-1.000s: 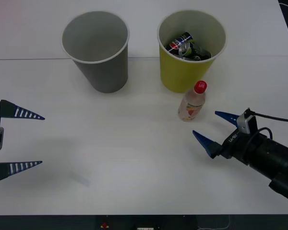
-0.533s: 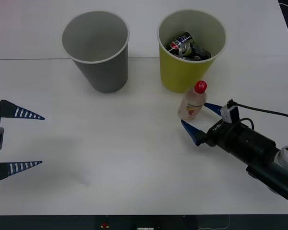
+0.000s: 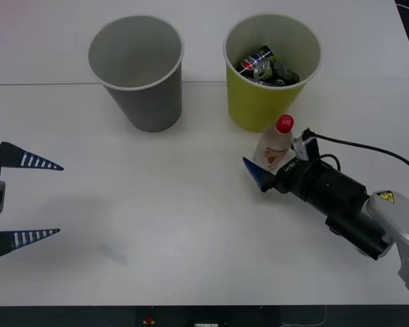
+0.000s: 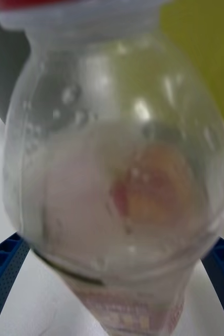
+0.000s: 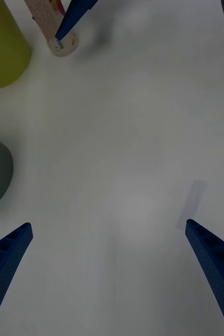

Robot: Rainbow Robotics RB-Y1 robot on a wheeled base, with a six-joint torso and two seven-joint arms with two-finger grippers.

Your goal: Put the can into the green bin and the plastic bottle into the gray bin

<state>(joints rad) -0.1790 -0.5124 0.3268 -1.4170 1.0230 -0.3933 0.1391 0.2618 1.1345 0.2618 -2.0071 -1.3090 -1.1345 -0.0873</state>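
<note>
Over the last second the right gripper (image 3: 269, 165) has been advanced across the desk (image 3: 191, 225) from about 4 o'clock toward the plastic bottle (image 3: 273, 145), and its jaws are now set open on either side of the bottle's lower body, not yet pressed in; in the right wrist view the bottle (image 4: 117, 173) stands close and upright with one blue finger (image 4: 4, 273) showing at each lower corner, clear of its sides. The bottle appears not to have been shifted: it stands upright on the desk just beside the foot of the green bin (image 3: 259, 102), at about 5 o'clock from it. The approach is judged complete; closing and lifting remain, then a carry toward 10 o'clock to the gray bin (image 3: 146, 95), which is seen with nothing inside. The can half of the task is judged done: a crushed dark can (image 3: 262, 66) lies inside the green bin. The left gripper (image 3: 28, 199) is parked at the desk's 9 o'clock edge, unchanged, jaws wide open and holding nothing. Count: two bins, one gray and one green; one plastic bottle; at least one can, as the dark mass in the bin cannot be separated with certainty; two grippers. A faint pale smudge (image 5: 191, 203) is noted on the desk near the left gripper.
</note>
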